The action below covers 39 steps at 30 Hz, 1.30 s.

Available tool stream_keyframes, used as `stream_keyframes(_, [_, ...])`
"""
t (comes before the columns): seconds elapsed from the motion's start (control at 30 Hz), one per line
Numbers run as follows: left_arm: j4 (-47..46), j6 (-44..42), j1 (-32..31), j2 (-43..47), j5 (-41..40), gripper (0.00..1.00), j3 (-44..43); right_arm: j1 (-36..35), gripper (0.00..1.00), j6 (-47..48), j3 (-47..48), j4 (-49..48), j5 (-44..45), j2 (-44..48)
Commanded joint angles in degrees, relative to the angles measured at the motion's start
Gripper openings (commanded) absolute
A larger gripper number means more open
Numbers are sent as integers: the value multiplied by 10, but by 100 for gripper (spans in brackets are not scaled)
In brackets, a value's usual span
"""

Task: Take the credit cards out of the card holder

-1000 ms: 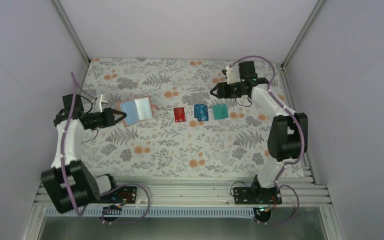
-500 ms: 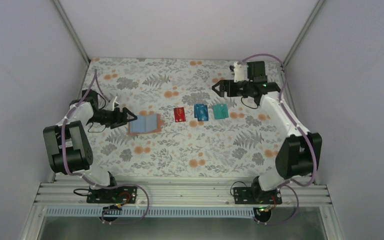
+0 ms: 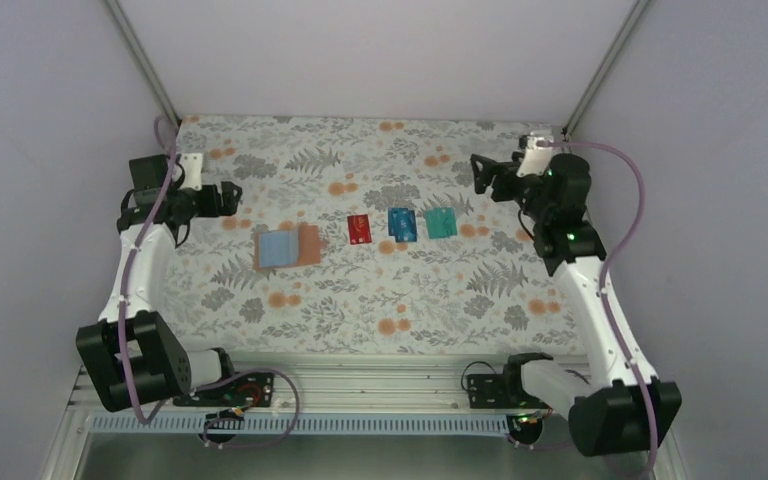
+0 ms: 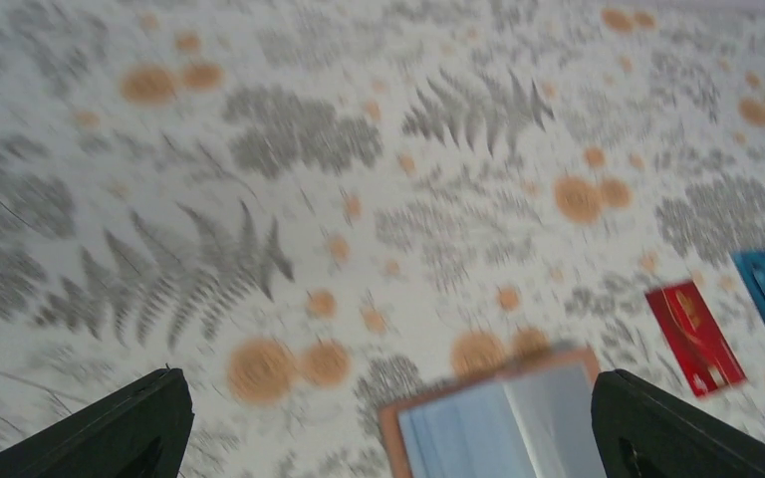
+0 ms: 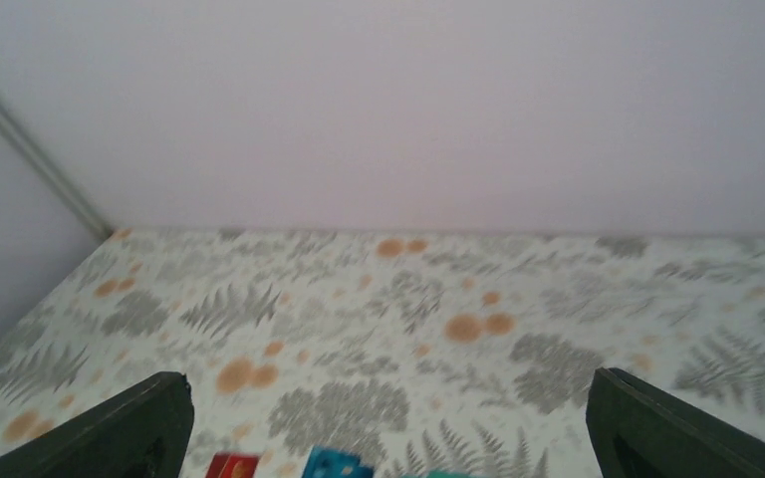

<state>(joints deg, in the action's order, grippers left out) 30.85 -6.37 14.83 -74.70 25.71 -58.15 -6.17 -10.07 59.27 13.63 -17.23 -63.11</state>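
Top view: card holder lies open, lower right of the left gripper, jaws apart; credit cards lined up lower left of the right gripper, spread too. Left wrist: holder bottom centre. Right wrist: cards at bottom edge.

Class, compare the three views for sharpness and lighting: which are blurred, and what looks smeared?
Top external: sharp, evenly lit, no glare; the credit cards read crisply. Left wrist: motion-blurred throughout; the card holder has smeared edges. Right wrist: soft, the floral cloth fuzzy.
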Motion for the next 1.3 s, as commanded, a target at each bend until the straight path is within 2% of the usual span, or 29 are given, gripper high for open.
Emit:
stream_keyframes(0.0, [-133, 34, -4, 23, -55, 100, 30, 14, 100, 2, -58, -121, 72, 69])
stream_keyframes(0.13, [-228, 60, -7, 38, -68, 100, 82, 16, 100, 25, -172, -243, 146, 134])
stream_keyframes(0.27, [-401, 79, -9, 76, -79, 100, 197, 17, 100, 13, -279, -349, 199, 166])
stream_keyframes(0.37, [-471, 84, -13, 51, -107, 100, 242, 19, 100, 32, -344, -411, 214, 168])
stream_keyframes(0.5, [-624, 84, -20, 28, -134, 100, 336, 21, 100, 71, -469, -615, 254, 138])
stream_keyframes(0.57, [-684, 67, -34, 21, -138, 100, 369, 27, 100, 65, -499, -658, 254, 101])
stream_keyframes(0.67, [-793, 49, -53, -8, -150, 100, 421, 33, 100, 77, -523, -726, 242, 27])
stream_keyframes(0.73, [-796, 56, -58, -30, -164, 100, 404, 42, 100, 87, -531, -770, 235, -26])
stream_keyframes(0.97, [-948, 26, -100, -108, -197, 100, 415, 73, 100, 89, -504, -861, 132, -154])
stream_keyframes(1.03, [-939, 6, -122, -124, -221, 100, 404, 74, 100, 96, -499, -891, 110, -201])
stream_keyframes(1.1, [-958, -6, -132, -125, -225, 100, 416, 75, 100, 110, -471, -854, 80, -220])
stream_keyframes(1.17, [-1041, -10, -135, -150, -228, 100, 446, 76, 100, 126, -435, -797, 50, -233])
stream_keyframes(1.23, [-1008, -8, -139, -141, -238, 100, 438, 85, 100, 117, -423, -785, 41, -237])
stream_keyframes(1.27, [-1027, -8, -139, -147, -244, 100, 441, 88, 100, 111, -419, -780, 45, -240])
